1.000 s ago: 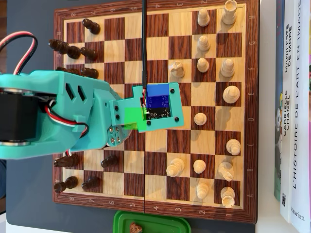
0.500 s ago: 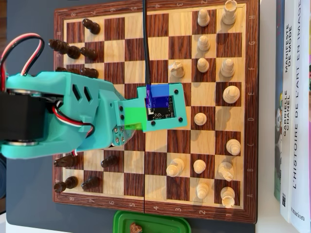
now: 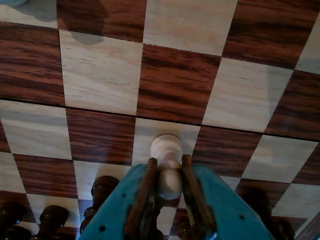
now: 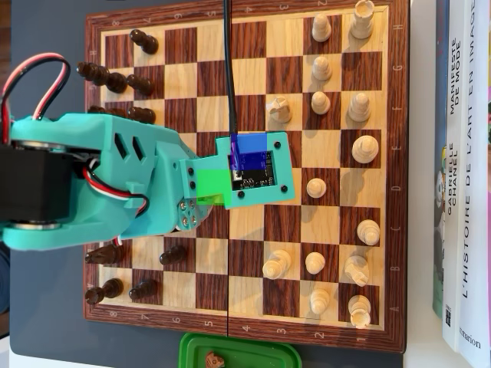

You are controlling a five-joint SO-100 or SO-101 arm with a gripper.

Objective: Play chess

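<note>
The pincer [image 3: 169,187] holds a white pawn [image 3: 166,150] standing on the board [image 4: 244,337] near mid-surface; keep it upright and centre it on one square.

One white pawn [image 3: 166,147] sat clamped in the hand [image 3: 170,167], and fourteen more white pieces [image 4: 315,187] stood beyond it on the single chessboard [image 4: 153,17]. At least nine dark pieces [image 4: 143,40] stood behind the hand, with any others hidden under the arm. Well past the hand lay two lettered books [image 4: 460,192], and off to one side one green container [image 4: 238,353].
</note>
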